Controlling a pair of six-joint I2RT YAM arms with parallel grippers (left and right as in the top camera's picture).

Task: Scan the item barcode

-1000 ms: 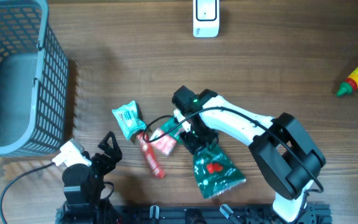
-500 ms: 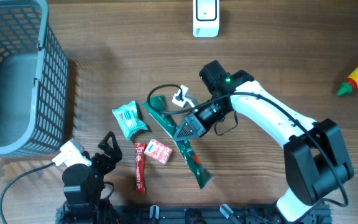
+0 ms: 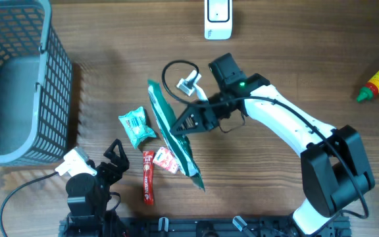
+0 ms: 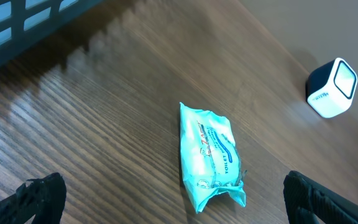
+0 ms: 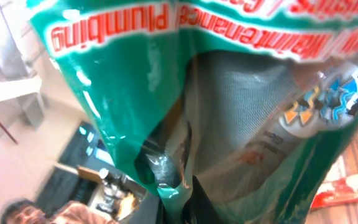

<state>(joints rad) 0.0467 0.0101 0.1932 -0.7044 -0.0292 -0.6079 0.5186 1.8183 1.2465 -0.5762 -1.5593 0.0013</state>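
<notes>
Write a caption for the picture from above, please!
The right hand holds a green packet up above the table, white scanner nearby.

Your right arm (image 3: 288,125) wears white shells over black joints — a green light (image 3: 242,83) at its wrist. The left arm (image 3: 87,191) and left end effector (image 3: 117,157) are black, white-capped, trailing a black cable (image 3: 12,192).

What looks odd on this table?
The green glossy plastic pouch hangs tilted edge-on above the table, clamped in the right arm's jaws. The red-and-yellow squeeze bottle lies on its side far right.
</notes>
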